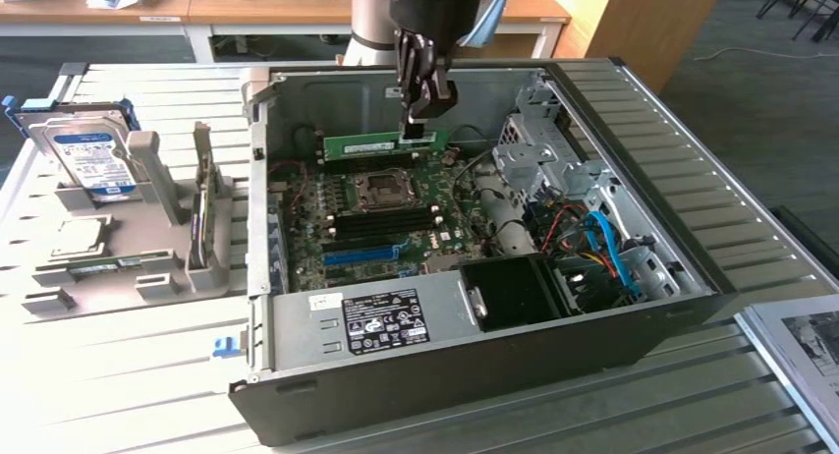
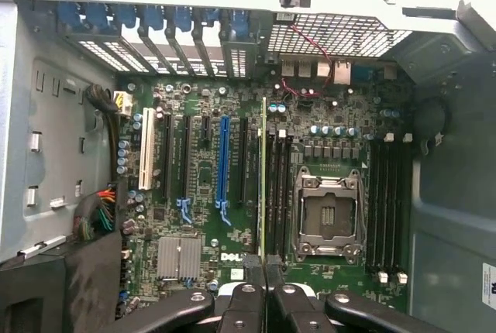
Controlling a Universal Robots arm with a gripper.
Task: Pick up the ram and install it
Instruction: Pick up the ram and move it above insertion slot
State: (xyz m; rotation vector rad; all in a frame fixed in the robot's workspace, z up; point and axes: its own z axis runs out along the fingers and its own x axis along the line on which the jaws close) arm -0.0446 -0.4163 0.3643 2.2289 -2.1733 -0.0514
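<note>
The fingers point(image 1: 422, 98) are clamped on the ram point(image 1: 367, 144), holding it by its top edge above the motherboard point(image 1: 380, 218). Its long axis runs along the black memory slots point(image 2: 280, 193), seemingly just over one.

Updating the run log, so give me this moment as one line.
gripper: shut on ram | ram: held over motherboard | location: inside open case
</note>
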